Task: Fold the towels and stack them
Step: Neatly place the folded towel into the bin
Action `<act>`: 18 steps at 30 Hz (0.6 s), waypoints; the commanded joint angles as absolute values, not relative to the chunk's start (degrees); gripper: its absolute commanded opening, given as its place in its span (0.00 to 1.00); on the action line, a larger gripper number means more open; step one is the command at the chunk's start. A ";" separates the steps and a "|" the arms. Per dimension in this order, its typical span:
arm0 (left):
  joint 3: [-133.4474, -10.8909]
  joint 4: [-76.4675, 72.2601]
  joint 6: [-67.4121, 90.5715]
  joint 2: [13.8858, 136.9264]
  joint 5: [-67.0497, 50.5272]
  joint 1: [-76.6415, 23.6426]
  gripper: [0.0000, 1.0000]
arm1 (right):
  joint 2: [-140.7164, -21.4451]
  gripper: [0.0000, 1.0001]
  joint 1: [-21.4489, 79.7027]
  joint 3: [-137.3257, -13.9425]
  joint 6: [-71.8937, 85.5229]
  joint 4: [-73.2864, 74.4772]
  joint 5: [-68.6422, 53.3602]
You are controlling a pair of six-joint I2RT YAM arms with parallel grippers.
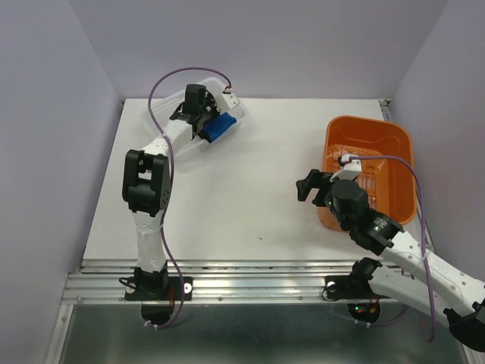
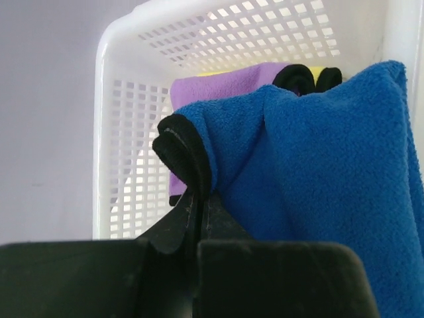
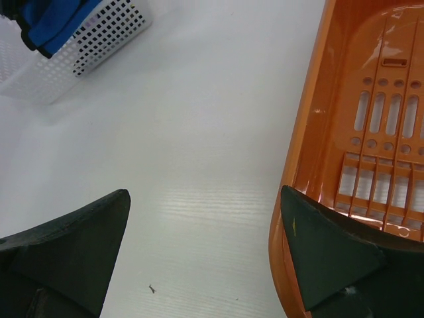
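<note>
— Looking from the top: left gripper (image 1: 213,127) is down in the white basket (image 1: 163,114), far corner, on the blue towel (image 1: 223,127). Right gripper (image 1: 309,186)?
— Hovers beside the orange basket (image 1: 394,144), idle.
— Left wrist: fingers pressed together on the towel's black edging, probably to lower it into the basket; purple towel (image 2: 225,86) lies behind.
— Right wrist: jaws spread, holding nothing.

Soft, even light from above leaves the white table (image 1: 250,197) bright, with faint shadows. Glare streaks the orange basket (image 3: 315,126) wall at 3 o'clock. The left gripper (image 2: 197,225) at 6 o'clock is dark and blurred; the blue towel (image 2: 331,185) is sharp.
</note>
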State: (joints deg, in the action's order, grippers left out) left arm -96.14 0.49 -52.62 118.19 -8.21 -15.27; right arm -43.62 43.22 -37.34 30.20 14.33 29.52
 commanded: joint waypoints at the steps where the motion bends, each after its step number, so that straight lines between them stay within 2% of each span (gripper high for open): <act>1: -102.82 1.14 -55.99 120.49 -10.29 -14.68 0.00 | -41.84 1.00 43.59 -36.30 28.92 11.52 30.86; 6: -109.33 3.07 -56.51 126.11 -9.58 -14.15 0.00 | -41.22 1.00 43.59 -37.00 26.73 8.97 25.24; 18: -116.72 4.31 -57.83 131.83 -9.05 -11.78 0.00 | -43.06 1.00 43.51 -38.50 25.84 9.93 29.00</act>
State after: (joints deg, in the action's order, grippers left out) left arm -112.68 4.64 -56.75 132.84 -8.62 -13.04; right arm -42.52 43.20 -37.34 26.85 12.38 27.29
